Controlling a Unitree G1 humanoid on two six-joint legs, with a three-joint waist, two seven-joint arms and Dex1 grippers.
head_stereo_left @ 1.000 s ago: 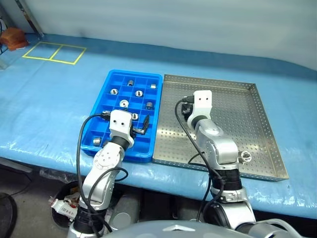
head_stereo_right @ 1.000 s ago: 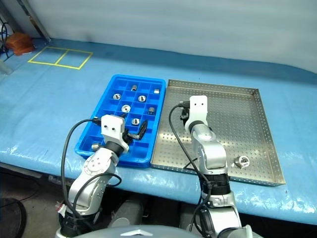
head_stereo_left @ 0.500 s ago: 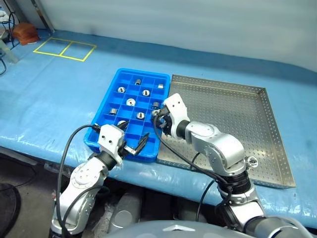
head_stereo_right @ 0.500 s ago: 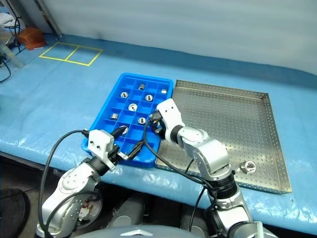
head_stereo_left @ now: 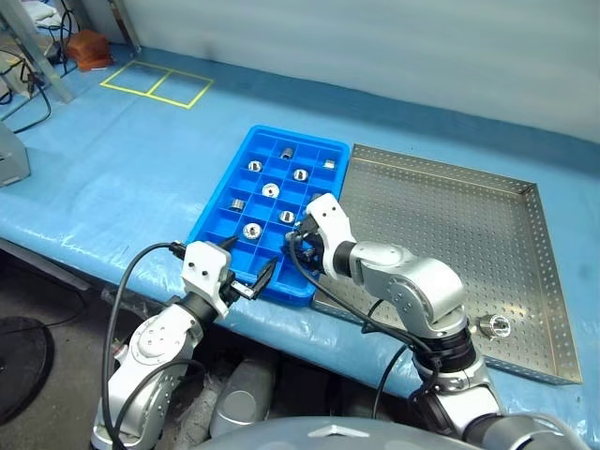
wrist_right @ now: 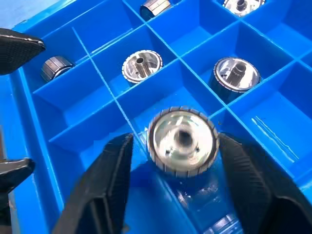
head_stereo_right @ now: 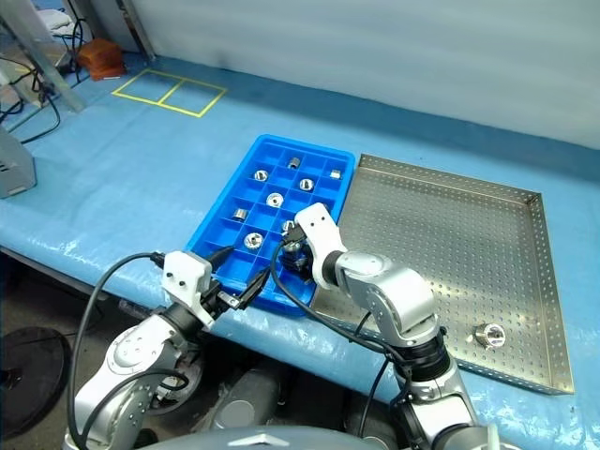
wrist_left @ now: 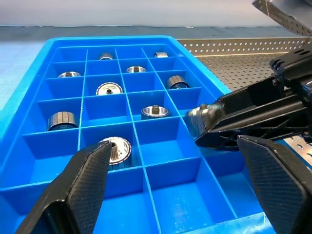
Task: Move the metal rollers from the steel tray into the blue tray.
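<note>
Most metal rollers (head_stereo_left: 270,190) are already sitting in the blue tray (head_stereo_left: 217,216); the right tool (wrist_right: 183,161) is bracketing another (wrist_right: 182,142) over a near compartment, grip uncertain. The left tool (head_stereo_left: 251,275) is gaping empty beside that tray. One roller (head_stereo_left: 494,326) is waiting in the steel tray (head_stereo_left: 450,234)

1. Both arms are glossy silver-grey, built of rounded segments with black joint bands.
2. Each wrist carries a white boxy housing with small dark dots.
3. Black cables loop along both forearms.
4. The left claw (head_stereo_left: 251,274) and right claw (wrist_right: 171,161) have black, finely textured fingers (wrist_left: 85,185).
</note>
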